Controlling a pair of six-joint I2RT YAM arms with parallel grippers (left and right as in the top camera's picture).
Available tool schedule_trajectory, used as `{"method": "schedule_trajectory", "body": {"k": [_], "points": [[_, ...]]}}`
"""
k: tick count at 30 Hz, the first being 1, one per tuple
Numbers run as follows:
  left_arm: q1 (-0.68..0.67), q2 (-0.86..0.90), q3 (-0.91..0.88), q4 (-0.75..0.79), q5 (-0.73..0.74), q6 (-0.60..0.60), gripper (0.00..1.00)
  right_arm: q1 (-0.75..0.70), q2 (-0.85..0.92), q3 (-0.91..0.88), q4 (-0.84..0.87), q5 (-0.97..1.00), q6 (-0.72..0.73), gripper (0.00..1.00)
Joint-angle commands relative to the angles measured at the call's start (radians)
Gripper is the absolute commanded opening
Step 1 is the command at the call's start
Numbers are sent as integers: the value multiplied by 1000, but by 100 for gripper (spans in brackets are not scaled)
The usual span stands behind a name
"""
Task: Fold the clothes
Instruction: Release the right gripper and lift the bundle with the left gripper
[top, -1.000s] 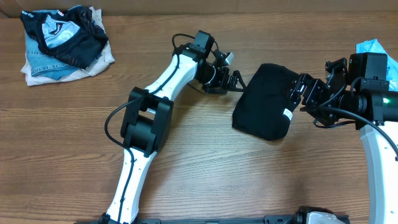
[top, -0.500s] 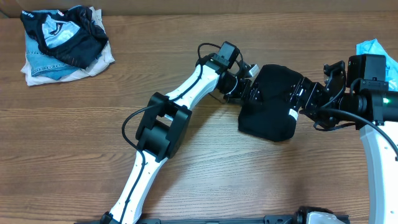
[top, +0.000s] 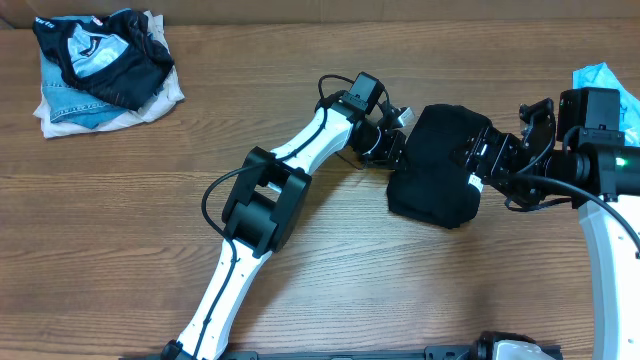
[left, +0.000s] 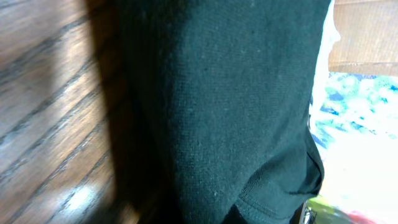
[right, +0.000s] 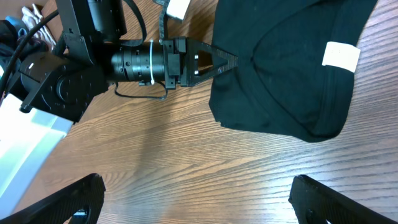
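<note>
The black T-shirt (top: 440, 170) lies folded on the wooden table right of centre, its white neck label (right: 341, 55) facing up. My left gripper (top: 402, 148) is shut on the shirt's left edge; in the right wrist view its fingertips (right: 231, 60) meet on the fabric. Black cloth (left: 236, 99) fills the left wrist view and hides the fingers there. My right gripper (top: 482, 160) hovers at the shirt's right side, open. Its fingers (right: 71, 198) stand wide apart over the shirt's right end, holding nothing.
A pile of other clothes (top: 100, 65), black-and-pale-blue patterned over denim and white, sits at the table's far left corner. A light blue item (top: 600, 80) lies at the right edge behind my right arm. A brown wall runs along the back.
My left gripper has reached right to the shirt and gone from open to shut on its left edge. The shirt has shifted slightly right. The right gripper has stayed open.
</note>
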Motion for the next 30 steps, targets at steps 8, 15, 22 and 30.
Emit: {"method": "schedule_trajectory", "body": {"k": [8,15,22,30], "points": [[168,37,-11,-17,-137,-146,4,-1,-8,16,-16,7,-8,100],[385,37,-11,-96,-222,-146,4,-1,-8,1,-10,7,-8,100],[622,14,-11,-188,-273,-179,4,-1,-6,-10,7,7,-7,100],[716,-88,-11,-247,-435,-402,4,-1,-6,-10,35,6,-3,100]]}}
